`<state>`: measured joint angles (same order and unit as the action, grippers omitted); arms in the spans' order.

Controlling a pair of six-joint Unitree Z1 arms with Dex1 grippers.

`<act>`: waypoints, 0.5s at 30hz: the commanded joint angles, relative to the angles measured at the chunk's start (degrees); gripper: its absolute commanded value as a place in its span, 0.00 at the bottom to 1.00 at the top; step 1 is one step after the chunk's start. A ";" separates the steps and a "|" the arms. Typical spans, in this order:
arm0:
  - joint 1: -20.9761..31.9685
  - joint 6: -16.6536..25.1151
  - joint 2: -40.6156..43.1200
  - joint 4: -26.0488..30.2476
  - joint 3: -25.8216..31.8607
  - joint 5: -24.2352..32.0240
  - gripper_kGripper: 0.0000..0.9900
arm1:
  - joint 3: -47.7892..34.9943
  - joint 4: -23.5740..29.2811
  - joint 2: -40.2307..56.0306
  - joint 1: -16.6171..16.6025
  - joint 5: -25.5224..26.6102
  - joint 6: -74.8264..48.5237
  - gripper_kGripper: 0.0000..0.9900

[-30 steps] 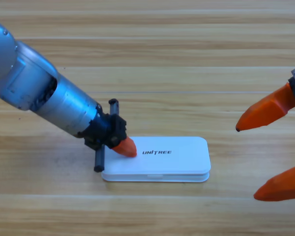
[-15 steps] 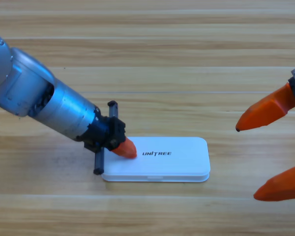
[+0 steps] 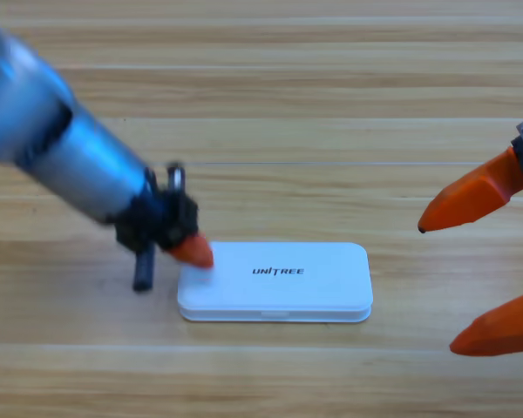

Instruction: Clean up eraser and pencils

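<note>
The white case lies shut, flat at lower centre of the wooden table; eraser and pencils cannot be seen, presumably stored inside. The left gripper is held at the case's left end, jaw state impossible to tell. At the right edge, the right gripper is parked with its 2 jaws spread, holding nothing.

- The word "UNITREE" is printed in small black capital letters on the lid of the white case, near the lid's middle, reading left to right.
- It is the only writing that can be read; neither arm, neither gripper nor the wooden tabletop shows any legible label, number or sign.
</note>
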<state>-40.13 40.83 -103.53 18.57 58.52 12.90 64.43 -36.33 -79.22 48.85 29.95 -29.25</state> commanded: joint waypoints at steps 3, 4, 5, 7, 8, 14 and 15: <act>-4.17 -2.34 12.56 26.25 24.71 -2.35 0.00 | -0.36 0.03 -2.25 -0.69 0.63 0.69 0.95; -5.49 -2.69 12.83 29.77 27.88 -2.35 0.27 | -0.36 0.03 -2.25 -0.69 0.72 0.69 0.95; -6.63 -3.22 13.18 32.58 30.07 -2.26 0.45 | -0.36 0.03 -2.25 -0.69 0.63 0.69 0.95; -9.44 -4.80 14.58 34.96 30.69 -2.17 0.68 | -0.36 0.03 -2.25 -0.78 0.72 0.69 0.95; -10.94 -5.32 15.29 35.57 30.16 -2.09 0.81 | -0.36 0.03 -2.25 -0.78 0.63 0.69 0.95; -22.01 -12.00 15.81 35.48 25.42 -1.91 0.99 | -0.36 0.03 -2.25 -0.78 0.63 0.69 0.95; -23.24 -12.97 15.55 35.22 24.80 -1.74 1.00 | -0.36 0.03 -2.25 -0.69 0.63 0.69 0.95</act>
<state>-54.15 31.36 -86.89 54.18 86.52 10.88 64.44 -36.33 -79.22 48.85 29.95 -29.25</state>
